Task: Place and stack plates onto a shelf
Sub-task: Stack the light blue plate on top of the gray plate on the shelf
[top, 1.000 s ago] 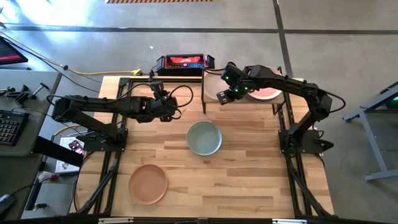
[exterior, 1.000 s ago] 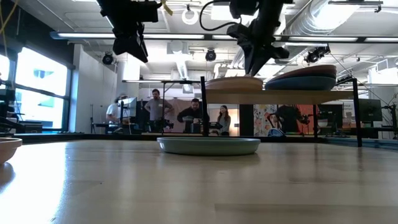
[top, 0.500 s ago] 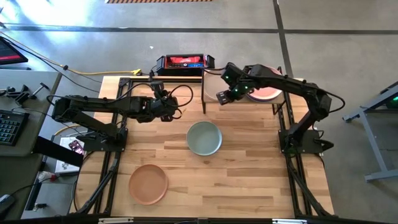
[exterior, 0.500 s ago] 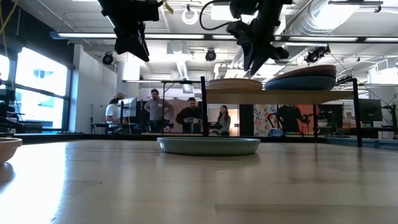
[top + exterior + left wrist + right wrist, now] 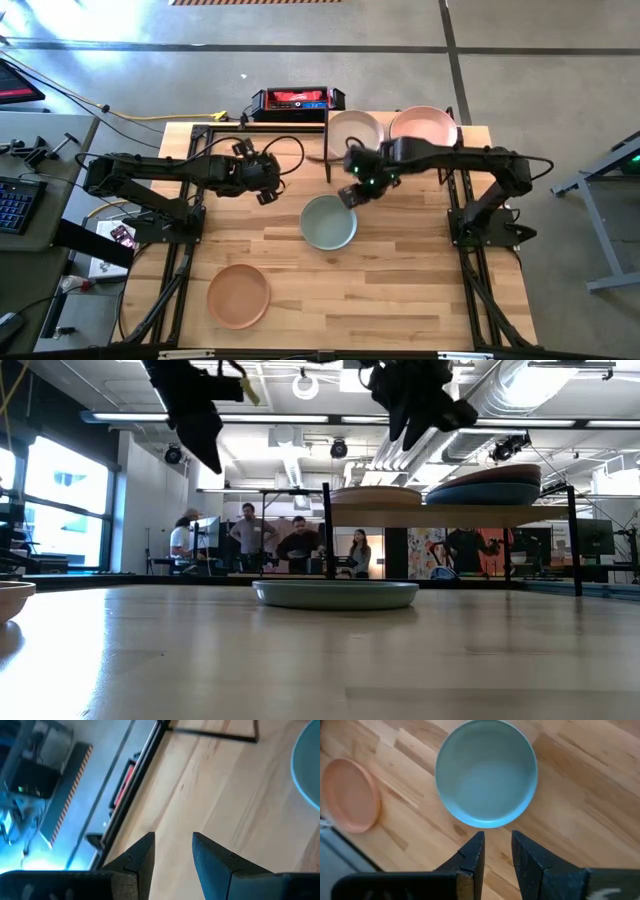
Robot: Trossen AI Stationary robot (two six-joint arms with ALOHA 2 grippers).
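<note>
Sage green plate lies on the table just below the right claw, its fingers slightly apart, empty.

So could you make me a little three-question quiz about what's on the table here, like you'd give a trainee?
1. True or false: the sage green plate lies on the shelf.
2. Which tool is nearer the sage green plate: A) left tool B) right tool?
3. Fill in: the plate by the table's near-left corner is ____.

Key: 1 false, it lies on the table; 2 B; 3 peach.
</note>
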